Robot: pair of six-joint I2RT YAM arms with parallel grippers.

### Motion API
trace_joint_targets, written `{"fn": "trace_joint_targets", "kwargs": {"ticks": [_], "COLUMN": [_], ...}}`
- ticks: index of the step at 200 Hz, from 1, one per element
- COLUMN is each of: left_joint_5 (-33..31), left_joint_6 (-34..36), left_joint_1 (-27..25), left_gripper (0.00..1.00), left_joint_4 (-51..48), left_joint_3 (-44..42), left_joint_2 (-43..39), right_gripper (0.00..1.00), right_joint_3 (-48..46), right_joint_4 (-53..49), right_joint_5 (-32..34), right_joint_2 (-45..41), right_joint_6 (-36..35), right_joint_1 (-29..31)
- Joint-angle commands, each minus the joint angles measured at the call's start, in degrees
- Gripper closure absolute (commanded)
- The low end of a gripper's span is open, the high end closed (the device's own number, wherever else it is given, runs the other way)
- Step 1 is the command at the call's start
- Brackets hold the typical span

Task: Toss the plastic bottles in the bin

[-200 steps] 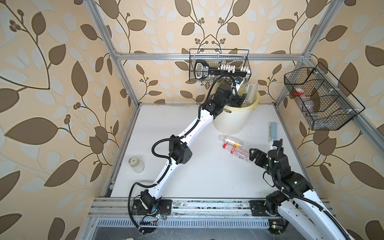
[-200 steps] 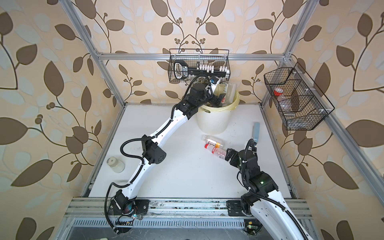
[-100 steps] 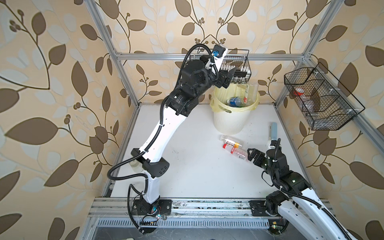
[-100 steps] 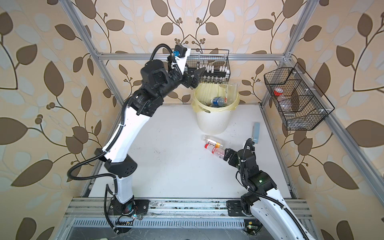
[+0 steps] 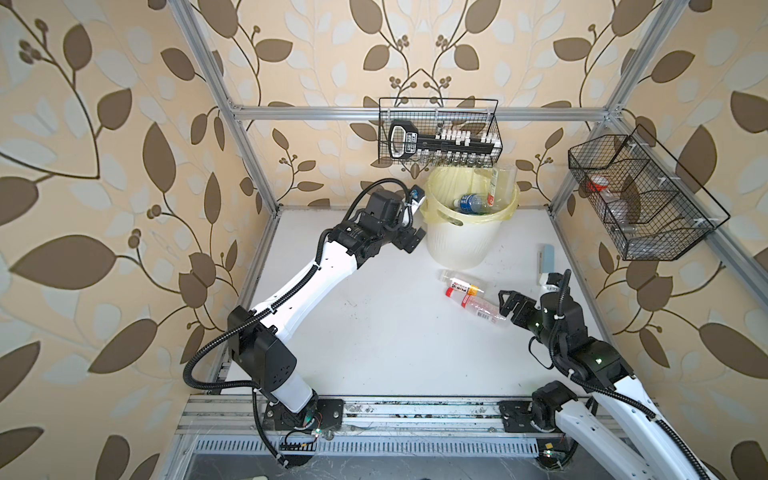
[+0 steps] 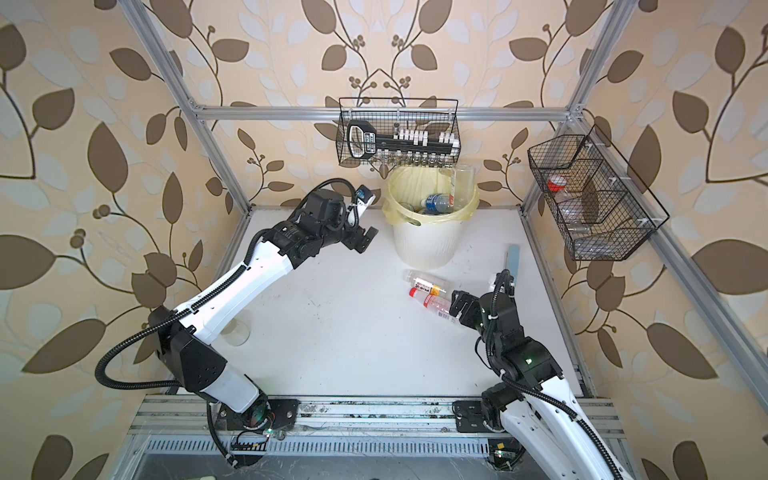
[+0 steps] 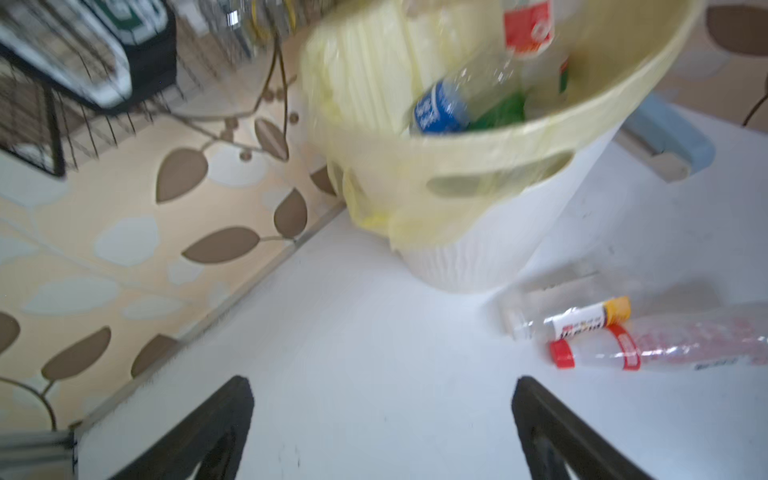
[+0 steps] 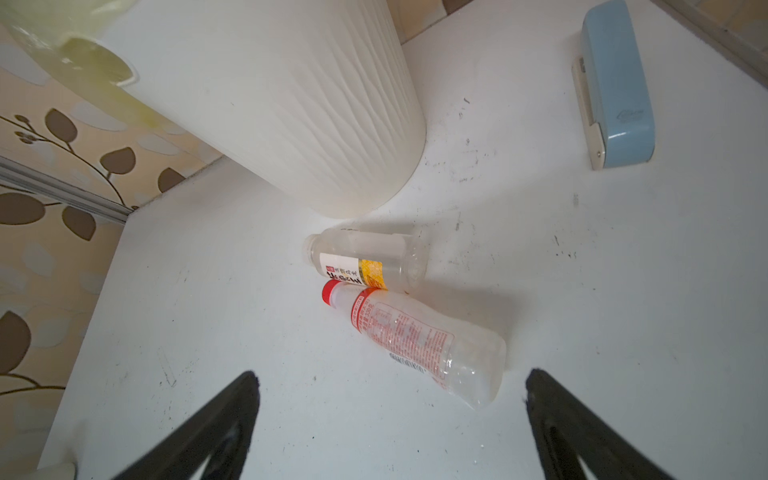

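The cream ribbed bin (image 5: 459, 245) (image 6: 422, 249) with its yellow bag stands at the back and holds several plastic bottles, one blue-labelled (image 5: 471, 204) (image 7: 440, 108). Two clear bottles lie side by side in front of it: one with a white-and-yellow label (image 5: 461, 279) (image 8: 365, 262), one red-capped (image 5: 473, 301) (image 8: 415, 345). My right gripper (image 5: 509, 305) (image 8: 390, 382) is open, and the red-capped bottle's base lies just ahead of its fingers. My left gripper (image 5: 411, 243) (image 7: 382, 386) hangs open and empty beside the bin's left wall.
A pale-blue stapler (image 5: 547, 257) (image 8: 617, 83) lies by the right rail. Black wire baskets hang on the back wall (image 5: 438, 133) and the right wall (image 5: 640, 208). A clear round jar (image 6: 237, 330) stands at the left, partly behind my left arm.
My left arm rose from over the bin, then came down beside the bin's left wall. The blue-labelled bottle now shows inside. My right gripper barely moved.
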Motion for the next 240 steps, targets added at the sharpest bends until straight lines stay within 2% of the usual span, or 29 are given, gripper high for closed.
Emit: {"fn": "trace_joint_targets", "kwargs": {"ticks": [1, 40, 82, 116, 135, 167, 202, 240], "left_joint_5": [3.81, 9.5, 12.25, 12.4, 12.28, 16.52, 16.82, 16.98], "left_joint_6": [-3.15, -3.63, -0.52, -0.89, -2.21, -4.41, -4.25, -4.3], "left_joint_1": [5.05, 11.36, 12.29, 13.85, 15.48, 19.76, 21.89, 23.78], "left_gripper": [0.01, 0.01, 0.01, 0.01, 0.01, 0.01, 0.01, 0.01], "left_joint_4": [1.45, -0.13, -3.63, -3.86, -5.07, -5.7, -4.31, -3.47], "left_joint_3": [-1.69, -8.97, -14.2, -16.15, -14.82, -13.03, -13.75, -13.71], "left_joint_2": [-7.07, -12.45, -15.72, -15.77, -13.79, -10.76, -8.84, -5.68], "right_gripper": [0.0, 0.0, 0.0, 0.0, 0.0, 0.0, 0.0, 0.0], "right_joint_3": [4.37, 14.06, 28.53, 37.71, 43.37, 51.77, 58.54, 70.47], "right_joint_4": [1.19, 2.15, 6.5, 14.9, 17.18, 20.19, 24.2, 22.37], "right_joint_5": [0.83, -1.11, -11.47, -18.4, -20.29, -23.47, -25.38, -26.53], "right_joint_2": [4.26, 13.81, 25.6, 34.78, 41.03, 50.32, 58.6, 68.26], "right_joint_6": [-2.98, -7.13, -10.07, -8.82, -8.21, -7.39, -6.48, -7.65], "right_joint_1": [-0.91, -5.06, -16.52, -22.3, -23.08, -23.52, -23.45, -21.63]}}
